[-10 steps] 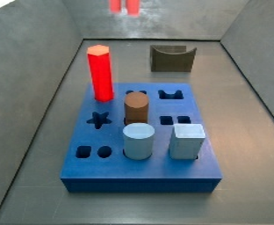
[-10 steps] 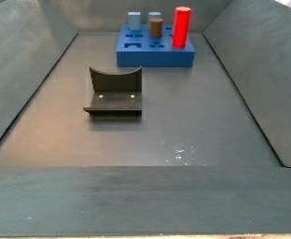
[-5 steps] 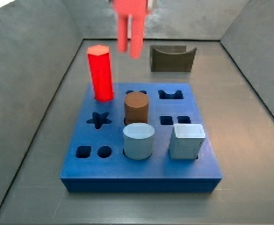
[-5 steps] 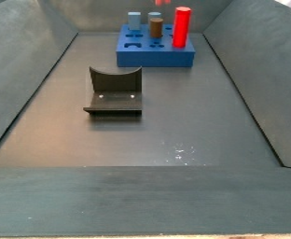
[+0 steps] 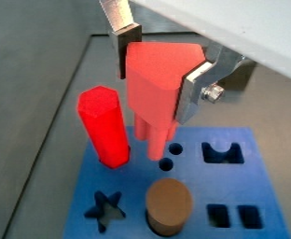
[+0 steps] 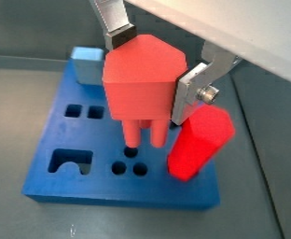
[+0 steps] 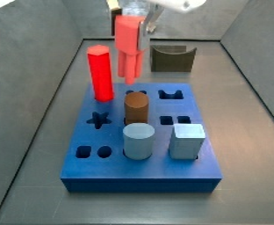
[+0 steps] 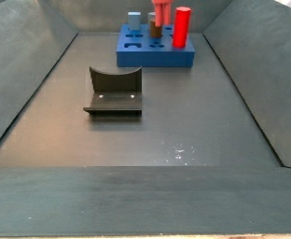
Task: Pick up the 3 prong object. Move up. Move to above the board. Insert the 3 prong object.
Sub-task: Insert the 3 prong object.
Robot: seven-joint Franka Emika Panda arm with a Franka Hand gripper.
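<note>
My gripper (image 5: 160, 75) is shut on the 3 prong object (image 5: 155, 93), a salmon-red block with its prongs pointing down. It also shows in the other wrist view (image 6: 142, 84) and in both side views (image 7: 130, 44) (image 8: 162, 14). The block hangs upright over the rear part of the blue board (image 7: 104, 171), beside the bright red hexagonal post (image 7: 101, 75). Its prong tips hover a little above the small round holes (image 5: 173, 147). The board also shows in the other views (image 6: 61, 140) (image 8: 155, 58).
A brown cylinder (image 7: 136, 109), a pale blue cylinder (image 7: 139, 141) and a pale blue cube (image 7: 188, 141) stand in the board. The dark fixture (image 7: 172, 58) (image 8: 113, 91) stands on the floor beyond the board. Grey walls enclose the floor.
My gripper has come down from the top of the side view with the 3 prong object, and is still moving down over the board's rear beside the red post.
</note>
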